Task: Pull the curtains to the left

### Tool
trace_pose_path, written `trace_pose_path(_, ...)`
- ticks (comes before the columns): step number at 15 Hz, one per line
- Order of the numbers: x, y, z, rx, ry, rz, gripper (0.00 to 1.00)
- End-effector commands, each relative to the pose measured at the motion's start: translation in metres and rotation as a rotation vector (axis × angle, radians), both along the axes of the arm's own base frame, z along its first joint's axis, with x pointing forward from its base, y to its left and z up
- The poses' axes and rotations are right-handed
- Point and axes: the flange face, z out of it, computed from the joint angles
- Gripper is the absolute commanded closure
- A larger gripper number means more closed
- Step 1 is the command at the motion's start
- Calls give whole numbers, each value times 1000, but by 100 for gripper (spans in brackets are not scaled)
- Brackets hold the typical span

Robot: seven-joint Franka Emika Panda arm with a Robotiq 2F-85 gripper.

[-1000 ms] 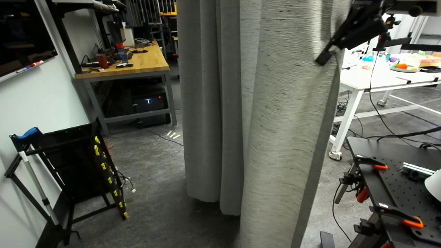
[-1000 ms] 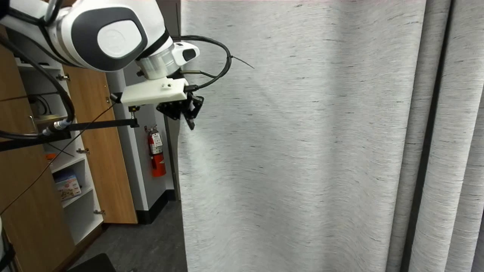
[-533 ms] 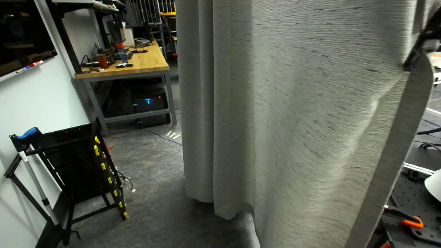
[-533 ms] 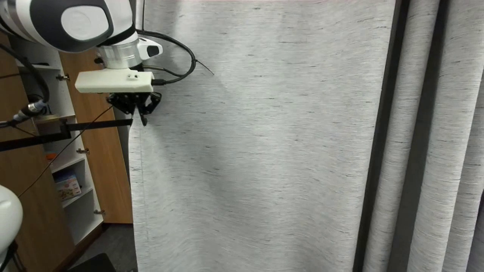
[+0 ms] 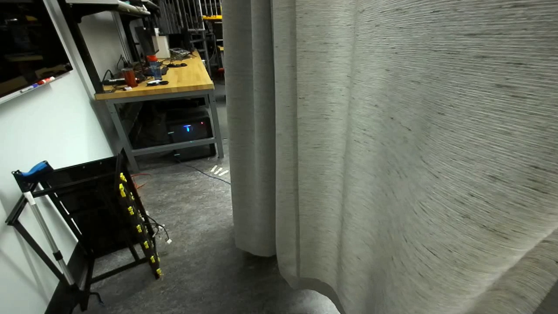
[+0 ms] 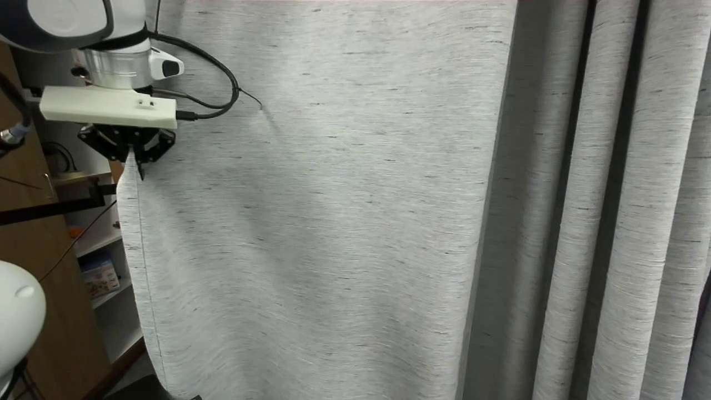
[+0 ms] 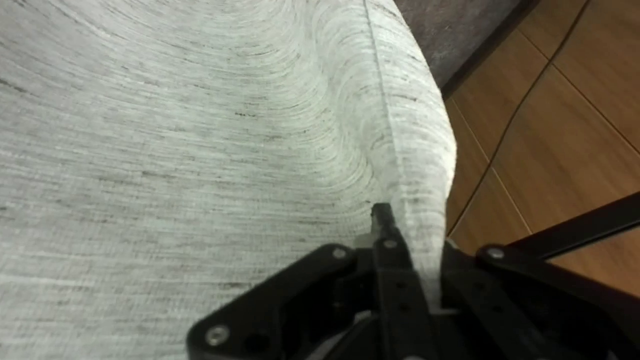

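Grey-beige curtains in vertical folds across the right, wood-topped workbench to the left, black frame beside white wall

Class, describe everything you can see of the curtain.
The curtain is pale grey fabric with fine horizontal streaks and a seam near its free edge. It hangs over the floor, broad beside that edge, then gathered in vertical folds. The gripper pinches that edge in its jaws; below, the cloth bows outward. Its top is out of frame.
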Motion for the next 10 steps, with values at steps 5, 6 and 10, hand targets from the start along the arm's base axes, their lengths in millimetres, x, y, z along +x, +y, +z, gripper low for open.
trace_pose_path(5, -47, 51, 2, 164, 90, 153, 100)
trace_pose_path(6, -53, 58, 3, 182, 96, 161, 100)
trace_pose_path(10, -73, 91, 8, 262, 96, 157, 100)
